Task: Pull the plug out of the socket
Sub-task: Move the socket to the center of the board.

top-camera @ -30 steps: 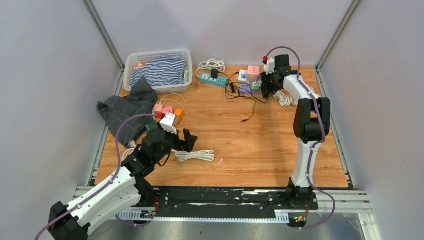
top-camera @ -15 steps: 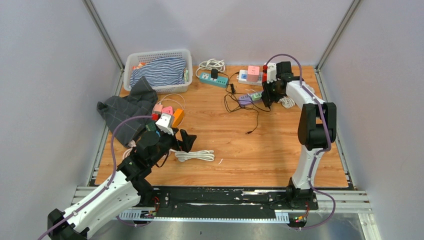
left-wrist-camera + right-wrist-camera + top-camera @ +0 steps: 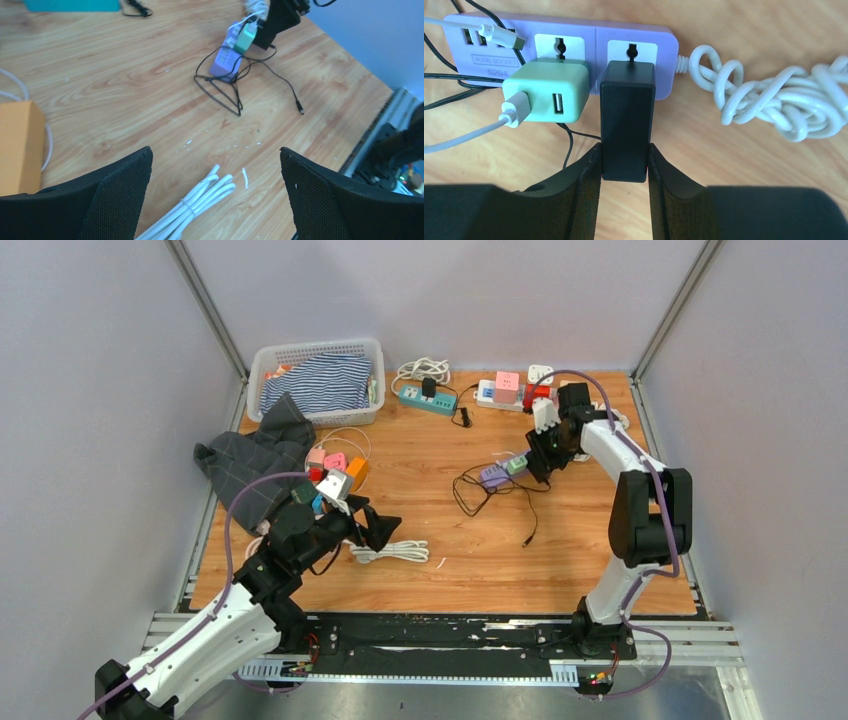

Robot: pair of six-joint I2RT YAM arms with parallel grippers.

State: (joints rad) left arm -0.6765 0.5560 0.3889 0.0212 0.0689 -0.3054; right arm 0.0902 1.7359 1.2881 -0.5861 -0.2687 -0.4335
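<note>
The purple socket strip (image 3: 564, 40) carries a black plug (image 3: 626, 100) pushed into its right outlet, next to a mint-green USB charger (image 3: 546, 97). My right gripper (image 3: 624, 147) is shut on the black plug's rear end, one pad on each side. From above, the socket strip (image 3: 495, 475) lies right of centre on the table, just left of the right gripper (image 3: 540, 462). My left gripper (image 3: 385, 530) stands wide open at the near left. Nothing is between its fingers (image 3: 125, 195). The socket strip (image 3: 226, 59) shows far ahead of it.
A white bundled cable (image 3: 390, 552) lies under the left gripper. Black wires (image 3: 480, 490) trail from the strip, with its white coiled cord (image 3: 774, 105) beside it. At the back are a teal strip (image 3: 425, 398), a white basket (image 3: 262, 360) and a grey cloth (image 3: 245, 465).
The right gripper has drawn the black plug, with the purple strip and its wires trailing, from the back of the table toward the centre. The left gripper edged slightly right, still open.
</note>
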